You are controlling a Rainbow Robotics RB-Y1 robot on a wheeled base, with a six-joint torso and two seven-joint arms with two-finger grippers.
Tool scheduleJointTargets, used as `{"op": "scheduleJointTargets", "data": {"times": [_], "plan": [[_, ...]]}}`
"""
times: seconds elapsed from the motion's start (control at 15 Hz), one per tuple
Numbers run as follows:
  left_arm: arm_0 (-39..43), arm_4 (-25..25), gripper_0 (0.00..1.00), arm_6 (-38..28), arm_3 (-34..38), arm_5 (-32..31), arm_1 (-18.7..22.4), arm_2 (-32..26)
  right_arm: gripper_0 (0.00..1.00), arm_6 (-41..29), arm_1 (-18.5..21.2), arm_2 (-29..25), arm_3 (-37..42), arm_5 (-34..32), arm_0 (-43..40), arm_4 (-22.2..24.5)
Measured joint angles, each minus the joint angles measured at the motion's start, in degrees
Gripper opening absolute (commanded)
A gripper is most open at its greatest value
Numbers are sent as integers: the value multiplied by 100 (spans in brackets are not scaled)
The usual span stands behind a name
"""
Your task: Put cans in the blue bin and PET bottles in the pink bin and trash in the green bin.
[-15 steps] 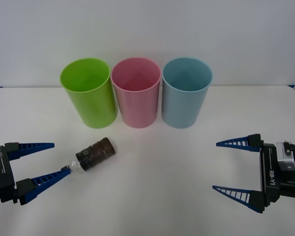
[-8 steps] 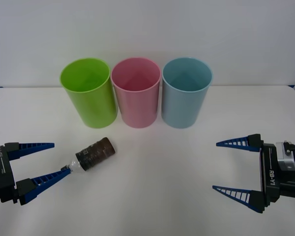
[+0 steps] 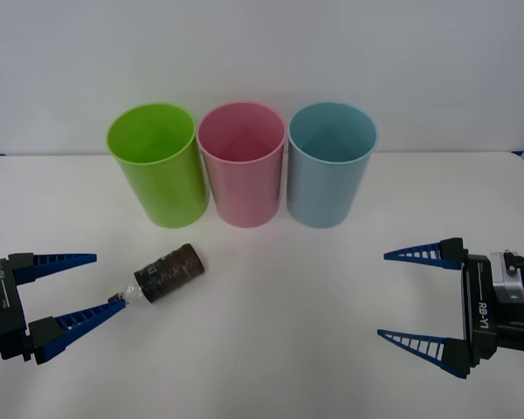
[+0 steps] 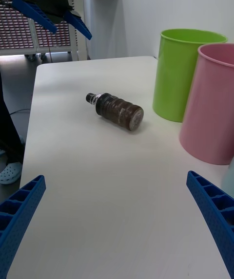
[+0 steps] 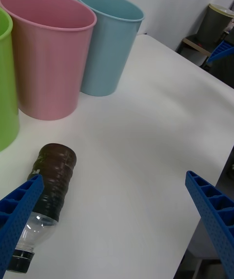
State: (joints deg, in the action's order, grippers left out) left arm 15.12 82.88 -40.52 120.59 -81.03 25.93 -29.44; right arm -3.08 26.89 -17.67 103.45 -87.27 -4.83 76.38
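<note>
Three bins stand in a row across the upper middle of the front view: the green bin (image 3: 157, 166) on the left, the pink bin (image 3: 243, 166) in the centre, the blue bin (image 3: 331, 166) on the right, each just beside its neighbour. The bottle (image 3: 163, 274) lies on its side on the white table (image 3: 279, 340), left of centre and below the green bin, cap toward the lower left. The left gripper (image 3: 74, 283) sits at the lower left, jaws spread, its lower fingertip high above the table, only overlapping the bottle's cap in the view. The right gripper (image 3: 400, 295) waits at the lower right, jaws spread, holding nothing.
</note>
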Motion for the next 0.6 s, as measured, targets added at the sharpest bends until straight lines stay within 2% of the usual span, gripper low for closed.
{"op": "scheduleJointTargets", "data": {"times": [0.47, 0.6], "plan": [[19, 2, 100, 6, 19, 1, -3, -3, 100, 0, 0, 0, 0, 0, 0, 0], [173, 71, 100, 27, 245, 233, 89, 62, 100, 0, 0, 0, 0, 0, 0, 0]]}}
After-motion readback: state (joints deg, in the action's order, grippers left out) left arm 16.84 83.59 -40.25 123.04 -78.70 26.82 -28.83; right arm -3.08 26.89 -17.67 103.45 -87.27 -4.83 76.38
